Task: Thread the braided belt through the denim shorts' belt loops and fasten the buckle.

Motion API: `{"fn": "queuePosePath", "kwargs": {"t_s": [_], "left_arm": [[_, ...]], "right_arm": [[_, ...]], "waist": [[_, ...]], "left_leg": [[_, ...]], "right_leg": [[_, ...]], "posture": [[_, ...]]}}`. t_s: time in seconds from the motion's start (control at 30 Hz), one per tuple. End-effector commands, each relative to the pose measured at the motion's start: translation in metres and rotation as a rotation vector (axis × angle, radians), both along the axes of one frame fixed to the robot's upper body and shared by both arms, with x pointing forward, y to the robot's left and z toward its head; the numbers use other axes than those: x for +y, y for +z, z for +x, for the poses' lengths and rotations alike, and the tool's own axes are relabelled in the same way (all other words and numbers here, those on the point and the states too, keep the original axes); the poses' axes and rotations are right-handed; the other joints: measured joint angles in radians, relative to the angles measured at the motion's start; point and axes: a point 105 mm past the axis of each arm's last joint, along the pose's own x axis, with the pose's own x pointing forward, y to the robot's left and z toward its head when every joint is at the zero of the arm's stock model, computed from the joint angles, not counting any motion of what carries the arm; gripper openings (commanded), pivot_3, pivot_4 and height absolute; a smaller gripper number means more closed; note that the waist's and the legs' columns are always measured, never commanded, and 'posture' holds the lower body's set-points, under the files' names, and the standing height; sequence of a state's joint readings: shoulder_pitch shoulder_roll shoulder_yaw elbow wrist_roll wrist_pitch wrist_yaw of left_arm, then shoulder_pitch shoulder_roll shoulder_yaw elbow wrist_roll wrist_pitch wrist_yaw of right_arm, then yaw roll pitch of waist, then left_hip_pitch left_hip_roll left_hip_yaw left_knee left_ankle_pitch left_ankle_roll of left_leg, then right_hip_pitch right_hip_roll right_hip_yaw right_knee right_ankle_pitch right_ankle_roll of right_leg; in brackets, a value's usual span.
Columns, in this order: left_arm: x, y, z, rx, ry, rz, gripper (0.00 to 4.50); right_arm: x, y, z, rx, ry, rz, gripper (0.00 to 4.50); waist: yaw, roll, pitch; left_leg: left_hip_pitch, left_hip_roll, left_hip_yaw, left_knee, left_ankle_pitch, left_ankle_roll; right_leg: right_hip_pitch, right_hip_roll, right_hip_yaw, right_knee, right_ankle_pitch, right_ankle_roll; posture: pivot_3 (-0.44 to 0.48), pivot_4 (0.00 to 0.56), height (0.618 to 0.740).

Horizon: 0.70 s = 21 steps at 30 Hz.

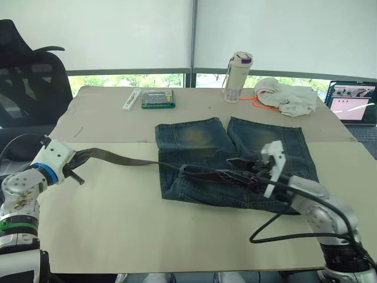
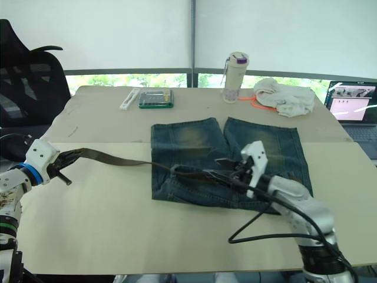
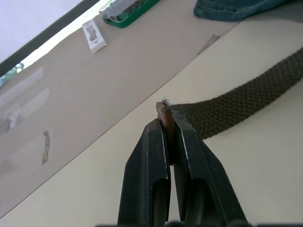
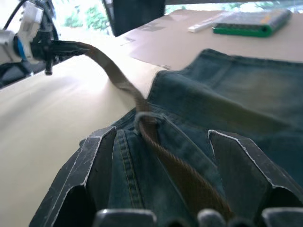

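My left gripper [image 3: 169, 137] was clenched on the tip of the belt [image 1: 126, 159], the leather end pinched flat between the two fingers [image 3: 149, 156], well out to the left of the shorts [image 1: 235, 159] and just off the table [image 1: 118, 224]. My right gripper [image 4: 161, 142] stood released, its fingers spread wide either side of the strap at the waistband, holding nothing.

From the left jaws the belt ran in a shallow sag across the bare table to the shorts' left edge, where it passed under a belt loop [image 4: 147, 119] and on along the waistband toward my right gripper. The shorts lay flat near the middle of the table, waistband toward me, legs pointing away. I could not pick out the buckle.

I judged the threading to be under way: at least one loop was taken, and I could not tell how many of the others. The next move would call for pulling with the left arm along the waistband line, low and steady, while the right pinned the denim so it didn't bunch or drag.
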State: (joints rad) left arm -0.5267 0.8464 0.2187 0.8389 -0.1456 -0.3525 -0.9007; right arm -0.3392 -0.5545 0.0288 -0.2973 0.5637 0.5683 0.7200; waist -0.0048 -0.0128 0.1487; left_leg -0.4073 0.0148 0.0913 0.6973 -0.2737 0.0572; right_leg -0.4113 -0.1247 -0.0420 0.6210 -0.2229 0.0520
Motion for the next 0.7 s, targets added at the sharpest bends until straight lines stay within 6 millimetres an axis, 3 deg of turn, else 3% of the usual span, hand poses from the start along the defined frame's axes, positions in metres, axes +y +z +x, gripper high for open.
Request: {"fn": "queuePosePath", "kwargs": {"t_s": [0.03,0.33,0.53,0.57,0.7], "left_arm": [[0.0,0.016,0.001,-0.051,-0.007,0.024,0.0],[0.004,0.019,0.002,-0.049,0.008,0.022,0.0],[0.007,0.02,0.001,-0.047,0.023,0.017,0.0],[0.008,0.02,0.001,-0.045,0.024,0.017,0.0],[0.01,0.02,0.0,-0.043,0.03,0.017,0.0]], "right_arm": [[0.017,0.008,0.01,-0.124,0.011,-0.047,3.45],[0.043,-0.003,0.017,-0.209,0.117,-0.18,3.45],[0.054,-0.02,0.024,-0.16,0.149,-0.264,3.45],[0.055,-0.02,0.025,-0.157,0.148,-0.265,2.91],[0.053,-0.022,0.03,-0.141,0.131,-0.276,1.62]], "waist": [[0.0,0.0,0.0],[-0.004,-0.001,0.0],[-0.008,-0.001,0.0],[-0.008,-0.001,0.0],[-0.008,-0.001,0.0]], "left_leg": [[-0.001,0.0,0.0,0.0,0.0,0.0],[-0.008,0.0,0.003,0.005,0.001,-0.002],[-0.008,0.0,0.003,0.005,0.001,-0.002],[-0.008,0.0,0.003,0.005,0.001,-0.002],[-0.008,0.0,0.003,0.005,0.001,-0.002]], "right_leg": [[0.0,0.0,0.0,0.0,0.0,0.0],[-0.01,-0.001,-0.001,0.005,0.0,0.0],[-0.01,-0.001,-0.002,0.006,0.0,0.0],[-0.01,-0.001,-0.002,0.006,0.0,0.0],[-0.01,-0.001,-0.002,0.006,0.0,0.0]], "posture": [[0.0,0.15,0.737],[0.0,0.15,0.737],[0.0,0.15,0.737],[0.0,0.15,0.737],[0.0,0.15,0.737]]}}
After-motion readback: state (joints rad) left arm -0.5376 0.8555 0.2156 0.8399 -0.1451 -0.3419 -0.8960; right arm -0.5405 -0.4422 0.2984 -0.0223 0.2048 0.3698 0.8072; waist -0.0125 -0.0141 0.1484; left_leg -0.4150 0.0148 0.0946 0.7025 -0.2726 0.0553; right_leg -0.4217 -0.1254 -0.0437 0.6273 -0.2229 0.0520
